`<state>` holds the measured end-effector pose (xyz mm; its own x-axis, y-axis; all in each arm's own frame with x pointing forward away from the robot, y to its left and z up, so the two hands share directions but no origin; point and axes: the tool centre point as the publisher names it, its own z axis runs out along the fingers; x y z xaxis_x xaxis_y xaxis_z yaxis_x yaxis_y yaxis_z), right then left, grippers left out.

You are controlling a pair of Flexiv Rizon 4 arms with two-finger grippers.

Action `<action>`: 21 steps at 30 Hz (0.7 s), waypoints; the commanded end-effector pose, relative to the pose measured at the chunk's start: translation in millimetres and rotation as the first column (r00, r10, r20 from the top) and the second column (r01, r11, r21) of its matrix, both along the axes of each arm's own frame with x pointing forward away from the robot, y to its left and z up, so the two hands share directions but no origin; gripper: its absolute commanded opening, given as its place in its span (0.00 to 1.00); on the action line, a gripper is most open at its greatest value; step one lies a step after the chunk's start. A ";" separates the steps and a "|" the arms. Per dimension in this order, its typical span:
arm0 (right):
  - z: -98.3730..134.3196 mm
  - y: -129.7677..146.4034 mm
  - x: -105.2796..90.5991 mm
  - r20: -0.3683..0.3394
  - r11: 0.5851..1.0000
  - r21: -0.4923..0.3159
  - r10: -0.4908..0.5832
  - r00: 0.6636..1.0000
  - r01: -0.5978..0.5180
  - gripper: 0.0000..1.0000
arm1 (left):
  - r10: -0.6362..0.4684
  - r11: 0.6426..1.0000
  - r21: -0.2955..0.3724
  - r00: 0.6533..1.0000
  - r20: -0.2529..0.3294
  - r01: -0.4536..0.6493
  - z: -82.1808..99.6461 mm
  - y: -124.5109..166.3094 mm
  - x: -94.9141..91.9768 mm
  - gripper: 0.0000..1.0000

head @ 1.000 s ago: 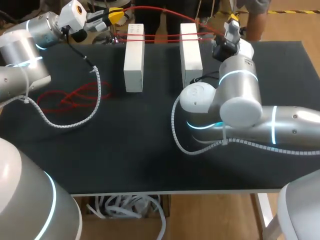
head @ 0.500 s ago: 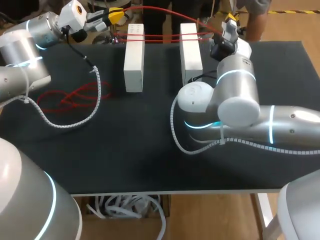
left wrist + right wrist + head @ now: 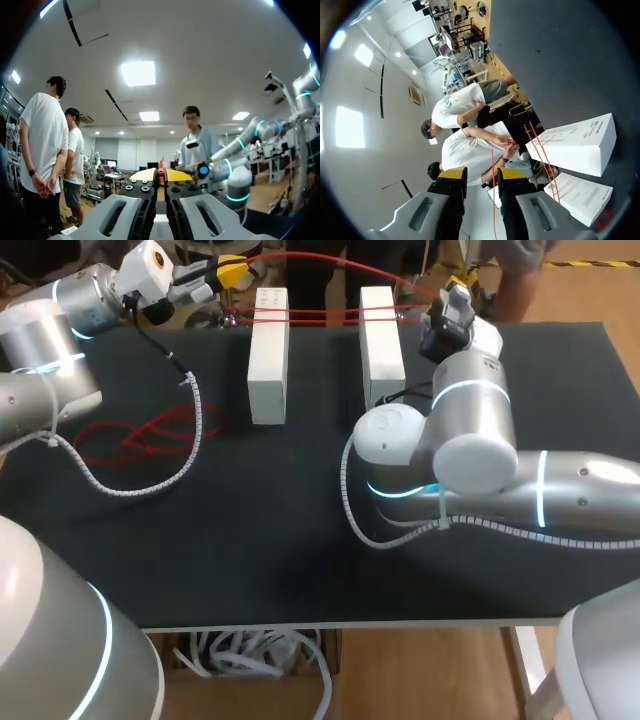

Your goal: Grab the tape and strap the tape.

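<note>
Shifted slightly left along the far edge of the table [image 3: 300, 540]: right gripper [image 3: 452, 295]; left arm unchanged.
left gripper [image 3: 228, 270] tips pressed together, pinching the red tape [image 3: 325, 312], which spans two white blocks [image 3: 268, 355] toward the right gripper. Its fingers [image 3: 452, 173] stand apart, one strand running between them. Slack tape lies looped on the table's left.

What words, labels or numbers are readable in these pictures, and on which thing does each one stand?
No text is readable.
One white box: a line of print along its edge, too small to read.
The other white box: faint print, too blurred to read.
</note>
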<state>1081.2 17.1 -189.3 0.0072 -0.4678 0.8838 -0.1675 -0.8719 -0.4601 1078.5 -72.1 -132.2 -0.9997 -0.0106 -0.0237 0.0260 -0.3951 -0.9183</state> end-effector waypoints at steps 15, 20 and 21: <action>9.6 1.6 -4.0 -0.070 0.966 -0.258 -0.005 0.998 -0.014 0.00 | 0.004 1.000 0.001 1.000 0.000 -0.004 0.6 -0.3 -1.5 0.00; 20.6 -3.1 -7.5 -0.146 0.882 -0.471 -0.105 0.984 0.024 0.00 | 0.004 1.000 0.001 1.000 0.000 -0.004 0.6 -0.3 -1.5 0.00; 20.6 -3.1 -7.5 -0.146 0.882 -0.471 -0.105 0.984 0.024 0.00 | 0.004 1.000 0.001 1.000 0.000 -0.004 0.6 -0.3 -1.5 0.00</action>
<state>1074.0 12.7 -182.1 0.0376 -0.1682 0.9850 -0.2089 -0.9653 -0.1568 1078.5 -72.1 -132.2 -0.9997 -0.0106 -0.0237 0.0260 -0.3950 -0.9183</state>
